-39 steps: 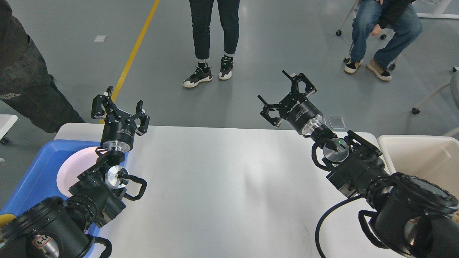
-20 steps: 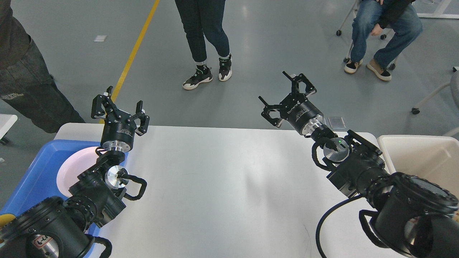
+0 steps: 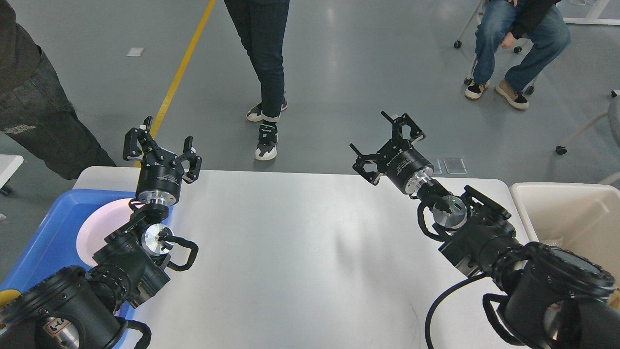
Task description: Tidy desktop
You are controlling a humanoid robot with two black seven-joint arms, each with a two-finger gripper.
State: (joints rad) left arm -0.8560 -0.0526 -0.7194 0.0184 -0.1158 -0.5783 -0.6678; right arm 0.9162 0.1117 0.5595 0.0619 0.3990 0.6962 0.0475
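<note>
Grey floor behind, with a yellow line (image 3: pixel 181 68) and a person (image 3: pixel 261 63) standing past the far edge of the desktop (image 3: pixel 300 252). White desktop fills the middle of the view. Left gripper (image 3: pixel 162 145) hangs over desktop's far left corner, fingers spread, empty. Right gripper (image 3: pixel 387 143) hangs over its far edge, fingers spread, empty. Blue tray (image 3: pixel 46 237) with pink plate (image 3: pixel 99 228) touches desktop's left side; cream bin (image 3: pixel 576 213) sits at its right.

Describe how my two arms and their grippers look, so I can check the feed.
Both arms are black with bulky round joints. Each wrist carries a silver metal ring and disc, with a looped black cable beside it. The left gripper and right gripper are black cylinders with two black linkage fingers; the right body bears white lettering, and a green light glows at its wrist.
</note>
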